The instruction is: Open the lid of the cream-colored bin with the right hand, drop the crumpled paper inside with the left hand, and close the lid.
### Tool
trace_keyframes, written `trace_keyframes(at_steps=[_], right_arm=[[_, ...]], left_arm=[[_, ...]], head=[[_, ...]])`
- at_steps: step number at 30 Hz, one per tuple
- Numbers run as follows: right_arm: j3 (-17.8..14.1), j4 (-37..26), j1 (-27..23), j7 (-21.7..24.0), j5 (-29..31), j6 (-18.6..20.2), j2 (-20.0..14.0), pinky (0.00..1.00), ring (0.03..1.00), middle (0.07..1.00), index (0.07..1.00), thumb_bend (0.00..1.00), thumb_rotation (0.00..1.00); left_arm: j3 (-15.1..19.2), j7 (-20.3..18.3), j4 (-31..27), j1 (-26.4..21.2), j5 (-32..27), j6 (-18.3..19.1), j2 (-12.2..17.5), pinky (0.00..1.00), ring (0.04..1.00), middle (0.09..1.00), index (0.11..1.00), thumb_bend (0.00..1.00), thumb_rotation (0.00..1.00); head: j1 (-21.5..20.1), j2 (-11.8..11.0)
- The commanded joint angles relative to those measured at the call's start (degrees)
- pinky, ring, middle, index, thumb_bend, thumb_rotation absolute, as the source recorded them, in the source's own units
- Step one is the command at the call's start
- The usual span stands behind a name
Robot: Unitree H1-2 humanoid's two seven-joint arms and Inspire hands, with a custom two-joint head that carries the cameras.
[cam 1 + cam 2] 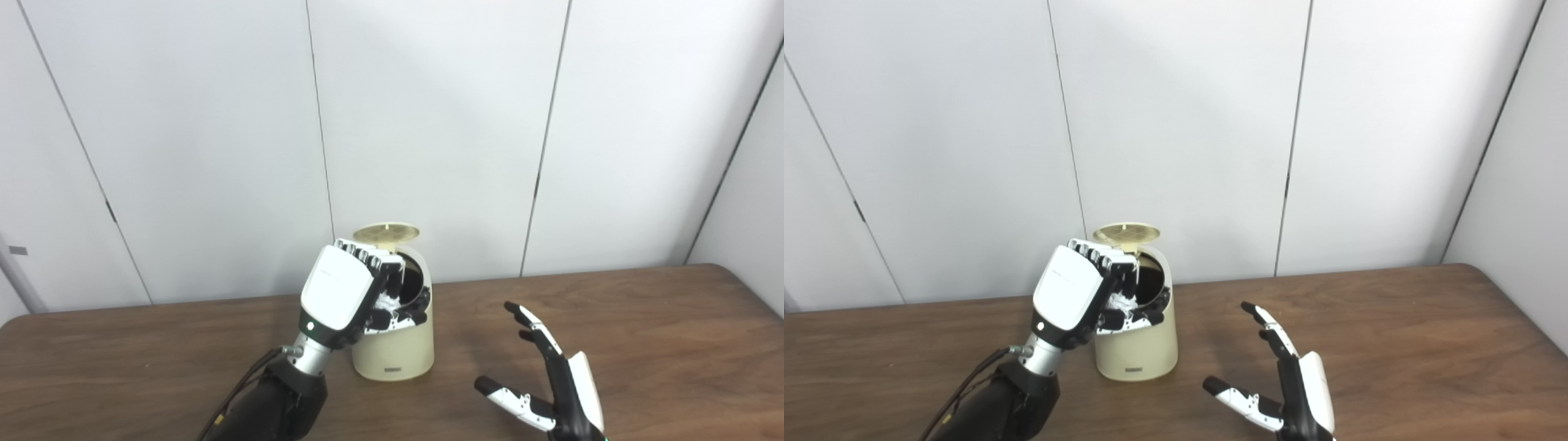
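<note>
Crumpled paper (1121,301) apparently within left hand (1077,300) fingers (1127,269), over bin (1138,343) mouth

Dark brown wood-grain worktop (643,343), filling the lower part of the frame from edge to edge, with rounded corners at the far left and far right, set against pale wall panels. Standing directly on it, left of centre and near the back edge: one cream-colored bin (395,349), upright, lid (387,232) raised at the top rear. Faint shadow on the wood just right of the bin.
</note>
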Motion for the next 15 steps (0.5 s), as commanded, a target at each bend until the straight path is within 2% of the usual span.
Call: trace_keyframes(at_steps=[1,15], right_arm=[[2.02,4.77,3.56,-1.47,0.31,-1.54,3.96,0.80,0.866,0.875,0.841,0.78,0.68],[2.39,4.06,4.28,-1.84,0.04,-1.63,4.11,0.79,0.859,0.870,0.840,0.80,0.70]], left_arm=[[0.21,1.79,-0.16,-3.71,-0.41,-0.38,0.32,0.05,0.087,0.141,0.161,0.69,0.00],[-0.63,4.51,5.54,-6.01,-0.87,-0.55,-0.63,0.05,0.084,0.134,0.151,0.70,0.00]], head=[[-0.07,-0.11],[-0.50,0.23]])
